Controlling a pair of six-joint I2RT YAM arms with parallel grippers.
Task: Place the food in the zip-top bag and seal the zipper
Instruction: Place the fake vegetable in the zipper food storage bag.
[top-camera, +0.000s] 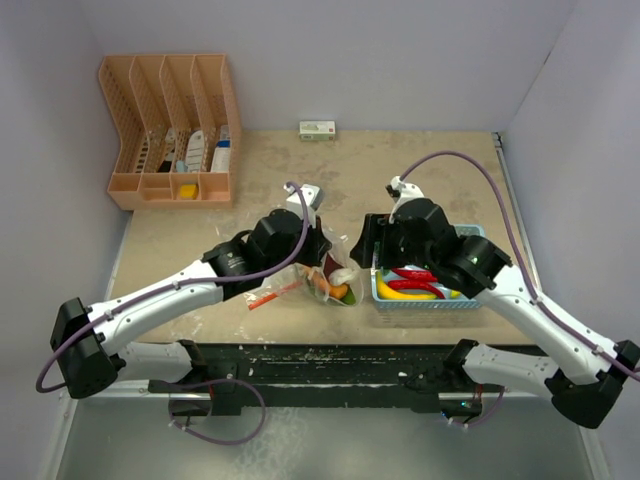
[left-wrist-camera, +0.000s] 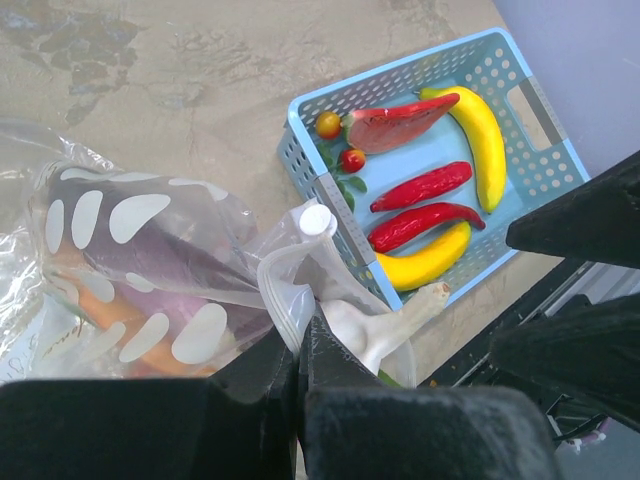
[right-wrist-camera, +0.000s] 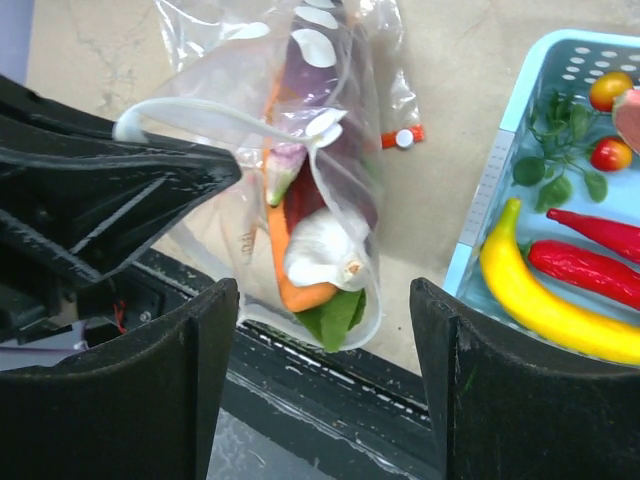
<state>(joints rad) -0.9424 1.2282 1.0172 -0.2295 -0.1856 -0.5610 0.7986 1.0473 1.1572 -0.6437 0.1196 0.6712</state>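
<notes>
The zip-top bag (right-wrist-camera: 330, 120), clear with white dots, hangs open by its mouth rim, where my left gripper (left-wrist-camera: 298, 345) is shut on the plastic. Inside lie a white garlic-like piece (right-wrist-camera: 325, 250), an orange piece (right-wrist-camera: 290, 270) and a green leaf (right-wrist-camera: 335, 315). The red-orange zipper (right-wrist-camera: 410, 137) shows at the bag's left side. My right gripper (right-wrist-camera: 325, 290) stands open beside the bag's mouth, nothing between its fingers. More food remains in the light blue basket (left-wrist-camera: 300, 150): bananas (left-wrist-camera: 480, 130), red chilies (left-wrist-camera: 420, 185), small tomatoes (left-wrist-camera: 328, 124).
In the top view the basket (top-camera: 478, 305) sits right of the bag (top-camera: 335, 285), near the table's front edge. A peach desk organizer (top-camera: 170, 130) stands at the back left. A small white box (top-camera: 317, 129) lies by the back wall.
</notes>
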